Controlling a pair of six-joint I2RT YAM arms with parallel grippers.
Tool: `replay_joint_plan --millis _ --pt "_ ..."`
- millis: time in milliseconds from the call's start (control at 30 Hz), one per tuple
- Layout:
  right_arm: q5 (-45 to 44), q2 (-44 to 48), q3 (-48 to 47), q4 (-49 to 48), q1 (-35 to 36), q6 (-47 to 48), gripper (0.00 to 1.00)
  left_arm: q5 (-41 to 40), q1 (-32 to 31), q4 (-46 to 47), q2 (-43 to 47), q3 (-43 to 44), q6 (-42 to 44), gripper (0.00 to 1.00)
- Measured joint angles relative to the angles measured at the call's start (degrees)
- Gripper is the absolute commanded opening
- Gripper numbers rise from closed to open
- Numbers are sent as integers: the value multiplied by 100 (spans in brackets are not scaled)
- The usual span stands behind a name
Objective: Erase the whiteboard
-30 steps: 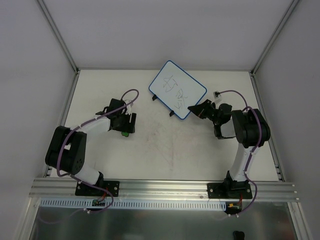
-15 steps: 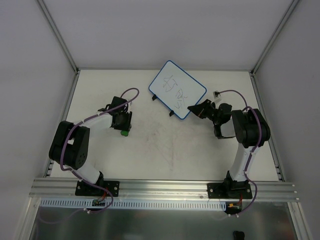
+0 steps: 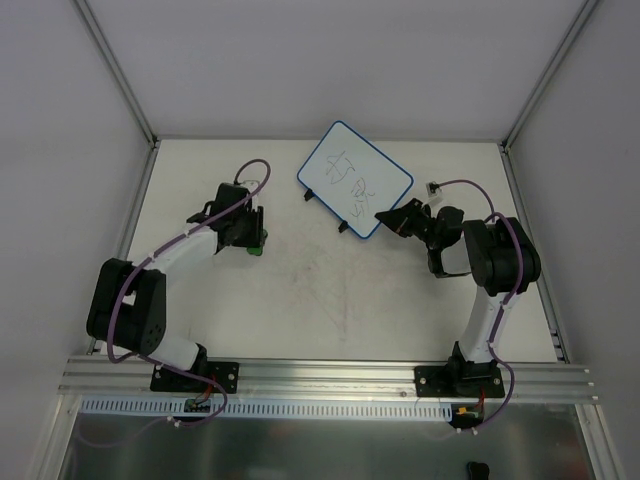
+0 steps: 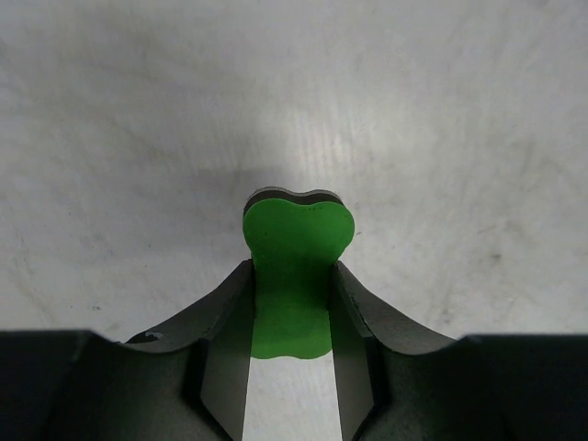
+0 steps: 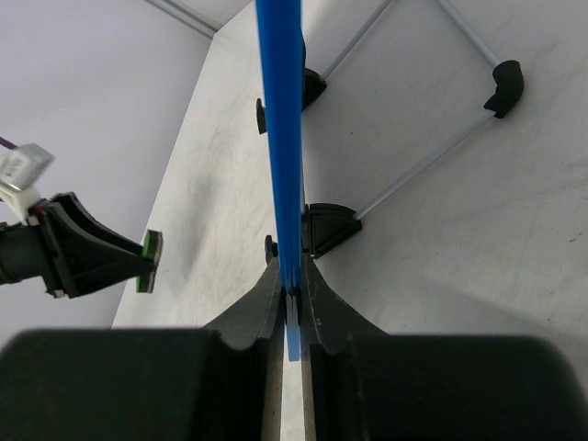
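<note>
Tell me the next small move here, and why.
Probably swing the left claw, shut on the small green eraser block, toward the blue-rimmed white rectangular whiteboard: its black scribbles are unwiped, and the right claw clamps its rim.

Pale table point(image 3: 400, 310) (faintly scuffed) between grey walls point(image 3: 330, 60).

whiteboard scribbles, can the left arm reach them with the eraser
Probably yes: only bare table lies between the left gripper, shut on the green eraser, and the whiteboard; the right gripper grips its far side.
</note>
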State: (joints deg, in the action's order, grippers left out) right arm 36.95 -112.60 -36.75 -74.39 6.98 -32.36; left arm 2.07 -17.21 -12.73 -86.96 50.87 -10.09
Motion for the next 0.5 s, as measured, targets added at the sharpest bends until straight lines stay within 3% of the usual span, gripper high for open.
replay_joint_plan --millis 200,500 --pt "0 2 0 0 0 -4 5 544 2 651 138 662 -188 0" --pt "9 0 0 0 0 -4 5 1263 0 1558 -1644 2804 -540 0"
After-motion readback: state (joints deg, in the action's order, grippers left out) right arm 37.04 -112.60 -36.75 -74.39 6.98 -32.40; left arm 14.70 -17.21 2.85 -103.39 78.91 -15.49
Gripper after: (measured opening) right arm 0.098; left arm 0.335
